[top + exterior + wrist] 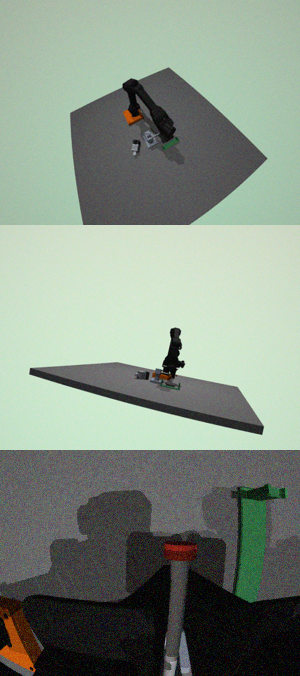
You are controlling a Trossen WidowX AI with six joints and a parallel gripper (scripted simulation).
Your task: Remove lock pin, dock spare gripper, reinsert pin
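Okay, so the dark tabletop (112, 174) (149, 389) is carrying the whole job, and the black arm (147, 100) (173, 349) is reaching out over it, still on stage one by the look of things. Its orange base (129, 119) (164, 376) (22, 647) is sitting behind the work. The arm's gripper (172, 377) (173, 571) is clenching the lock pin, jaws closed in on its shaft.

The green rack (170, 144) (170, 388) (252, 545) is lying on the far side of the mount from the spare, and nothing is resting across it as far as the views are showing. The pale grey mount (150, 145) (155, 381) is standing just beside it, and its socket is still waiting for the spigot. The spare gripper (135, 147) (142, 375) is lying off to the mount's other side, undocked.

As for the lock pin (154, 136) (177, 600), it's sticking out sideways from around the socket, red head (181, 551) outermost. Whether its tip is clearing the bore, nobody's telling from these angles. So the grip is sorted, while finishing the pull, docking, locking, letting go and backing off are all still pending.
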